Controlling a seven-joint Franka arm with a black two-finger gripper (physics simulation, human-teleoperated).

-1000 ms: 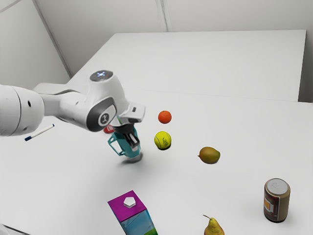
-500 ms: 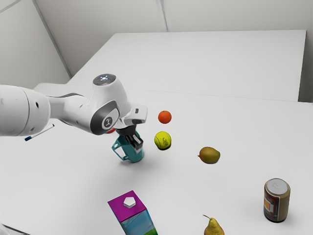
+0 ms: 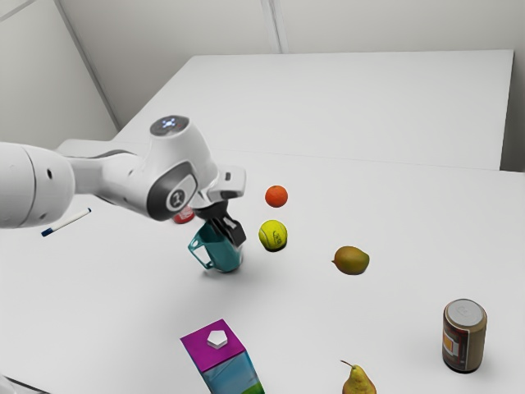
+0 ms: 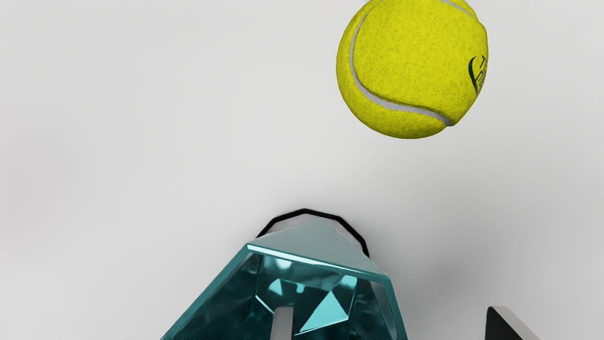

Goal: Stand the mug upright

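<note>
Evidently, the teal mug (image 3: pixel 223 256) stands upright on the surface (image 3: pixel 303 320), probably light, stiff and slick, best gripped by its wall (image 4: pixel 316 243), with the end effector (image 4: pixel 388 309) spread wide, clamping nothing.

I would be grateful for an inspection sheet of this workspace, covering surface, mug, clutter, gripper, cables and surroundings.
Surface: white table, smooth, no spill seen.
Job's things: teal mug, opening up, roughly upright; whether its base sits flat is unclear.
Clutter: tennis ball, orange, mango, pear, can, purple-topped carton, marker, partly hidden red item.
Gripper: open, one finger in or over the mug's opening, the other outside.
Cables: nothing seen.
Surroundings: plain pale walls.
</note>
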